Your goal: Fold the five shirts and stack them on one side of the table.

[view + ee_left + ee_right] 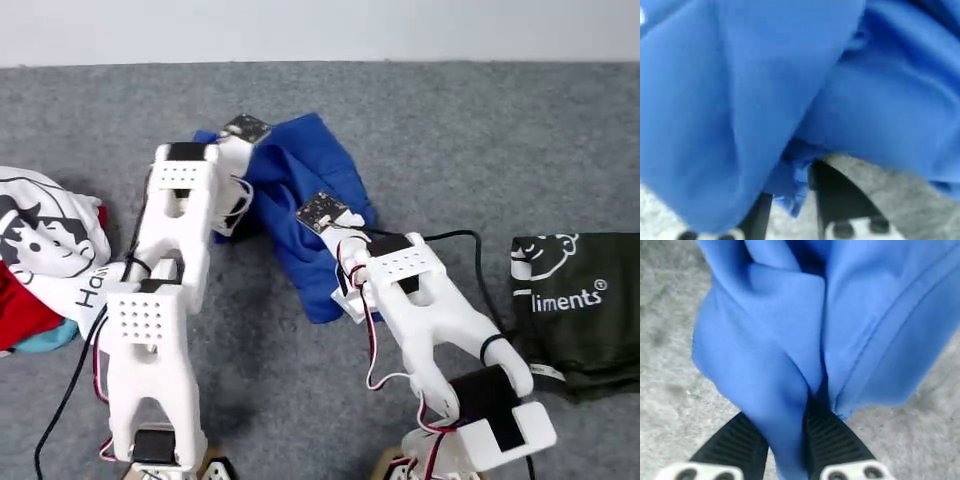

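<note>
At left, unfolded shirts [45,250] are heaped. The blue shirt [300,190], bunched mid-table, is clamped by the left gripper [787,192] and right gripper [787,450]. A green shirt [575,300] lies folded at right. Spreading is judged in hand; flattening is required next.

The blue shirt [300,190] is a plain, solid royal blue. The white shirt [60,235] carries a black cartoon print (with it, a red shirt [20,310] and a teal shirt [50,338]). The dark green shirt [580,310] has white print. The worktop [480,140] is mottled grey.
</note>
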Robot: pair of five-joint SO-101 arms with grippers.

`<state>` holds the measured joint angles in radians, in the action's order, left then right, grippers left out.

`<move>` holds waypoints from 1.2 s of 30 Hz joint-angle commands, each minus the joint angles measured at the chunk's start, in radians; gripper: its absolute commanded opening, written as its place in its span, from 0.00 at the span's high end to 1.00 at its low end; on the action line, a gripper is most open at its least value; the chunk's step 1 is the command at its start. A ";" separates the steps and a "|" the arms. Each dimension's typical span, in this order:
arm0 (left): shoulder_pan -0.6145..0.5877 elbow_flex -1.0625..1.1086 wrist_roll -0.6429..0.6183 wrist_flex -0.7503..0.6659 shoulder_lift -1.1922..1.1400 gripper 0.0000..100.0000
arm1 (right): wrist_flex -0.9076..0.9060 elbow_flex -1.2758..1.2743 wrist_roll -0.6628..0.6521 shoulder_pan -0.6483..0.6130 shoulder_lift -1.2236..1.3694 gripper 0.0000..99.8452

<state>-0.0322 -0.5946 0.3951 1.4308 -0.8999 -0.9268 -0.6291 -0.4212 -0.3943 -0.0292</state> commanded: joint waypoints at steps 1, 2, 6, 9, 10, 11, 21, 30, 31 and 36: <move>-0.020 -0.056 -0.012 -0.012 -0.003 0.99 | -0.005 0.000 0.011 -0.012 -0.008 0.99; -0.020 -0.056 -0.028 -0.011 -0.003 0.99 | -0.005 0.000 0.011 -0.012 -0.008 0.99; -0.020 -0.088 -0.075 0.048 0.014 0.99 | -0.007 0.000 0.011 -0.012 -0.007 0.99; -0.023 -0.183 -0.077 0.175 0.040 0.99 | -0.007 0.000 0.011 -0.005 -0.008 0.99; -0.025 -0.228 -0.075 0.226 0.052 0.99 | -0.007 0.000 0.011 -0.004 -0.010 0.99; -0.026 -0.274 -0.075 0.276 0.063 0.99 | -0.007 0.000 0.011 -0.002 -0.010 0.99; -0.021 -0.314 -0.077 0.324 0.319 0.99 | -0.007 0.020 0.009 0.128 -0.151 0.99; -0.021 -0.165 -0.075 0.324 0.522 0.99 | -0.088 0.041 0.006 0.208 -0.584 0.99; -0.021 -0.150 -0.074 0.324 0.542 0.99 | -0.119 0.052 0.005 0.208 -0.631 0.99; -0.021 -0.117 -0.074 0.324 0.687 0.99 | -0.225 0.087 0.005 0.208 -0.860 0.99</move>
<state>-0.0568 -0.7127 0.3261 1.7377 -0.3414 -1.1001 -0.5923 -0.4212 -0.1964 -0.7488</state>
